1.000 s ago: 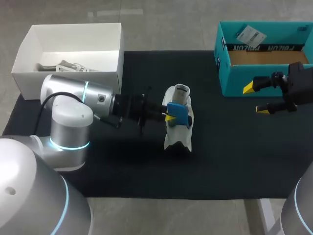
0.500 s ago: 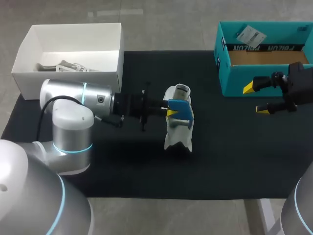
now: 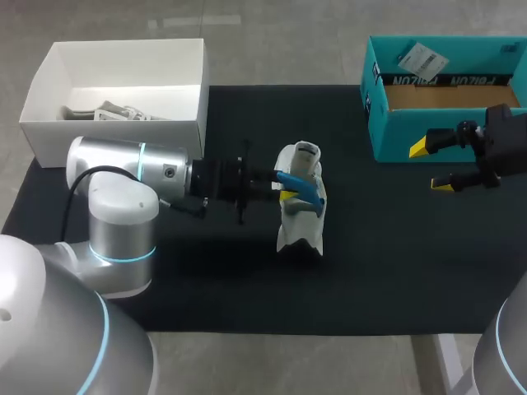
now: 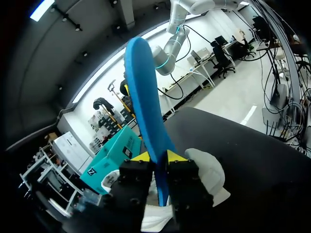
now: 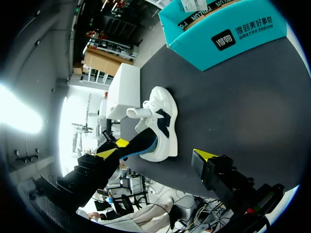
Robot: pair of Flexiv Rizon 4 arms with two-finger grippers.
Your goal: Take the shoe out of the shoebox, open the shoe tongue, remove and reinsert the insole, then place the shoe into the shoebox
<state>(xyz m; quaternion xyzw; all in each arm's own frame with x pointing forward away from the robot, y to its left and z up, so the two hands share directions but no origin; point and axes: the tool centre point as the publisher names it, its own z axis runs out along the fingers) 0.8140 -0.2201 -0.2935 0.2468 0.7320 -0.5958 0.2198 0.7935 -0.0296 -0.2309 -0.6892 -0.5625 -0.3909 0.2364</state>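
The left gripper (image 3: 282,186) is shut tight on the blue insole (image 3: 300,183). One yellow tip presses on each side of it. In the left wrist view the insole stands up on its thin edge and sticks out far past the fingers.

The white shoe (image 3: 298,232) sits in the middle of the black mat (image 3: 395,247). The insole is held right over the shoe and close to it. I cannot tell if its far end is inside the shoe.

The right gripper (image 3: 430,167) is well away from the shoe, just in front of the teal shoebox (image 3: 375,123). Its fingers are spread wide and hold nothing.

The shoebox stands at the far right of the mat with a paper tag (image 3: 422,58) in it. A white box (image 3: 49,90) stands at the far left with some small gray things (image 3: 107,111) inside.
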